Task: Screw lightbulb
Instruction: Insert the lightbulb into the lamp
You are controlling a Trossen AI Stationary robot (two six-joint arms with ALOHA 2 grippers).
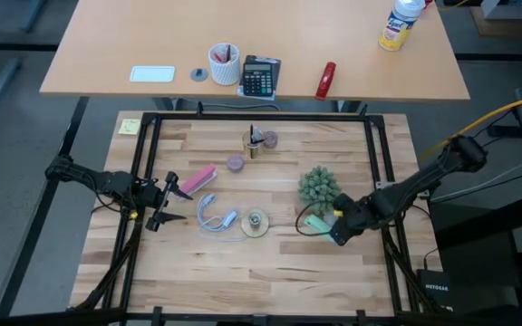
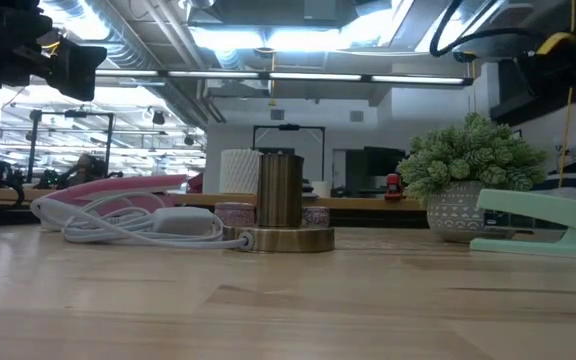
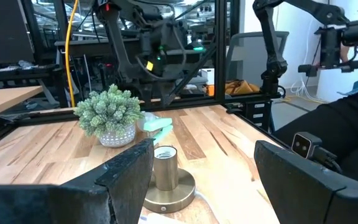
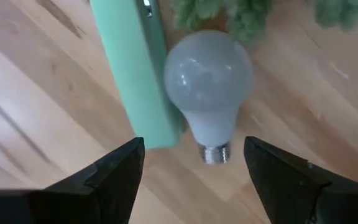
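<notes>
The pick-up is being lined up: the right gripper is held released over the lightbulb lying on the table; descent and closure are needed next.

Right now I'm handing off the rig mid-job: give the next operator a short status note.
Right tool: open, poised over the lightbulb, not gripping it.
Left tool: open, empty, facing the brass socket.
Lightbulb: lying on the table beside the mint-green stapler, near the potted plant, screw base toward the right tool.
Socket: upright mid-table, empty.
Done: right arm lined up on the bulb.
Left: grasp the bulb, carry it to the socket, screw it in.
</notes>
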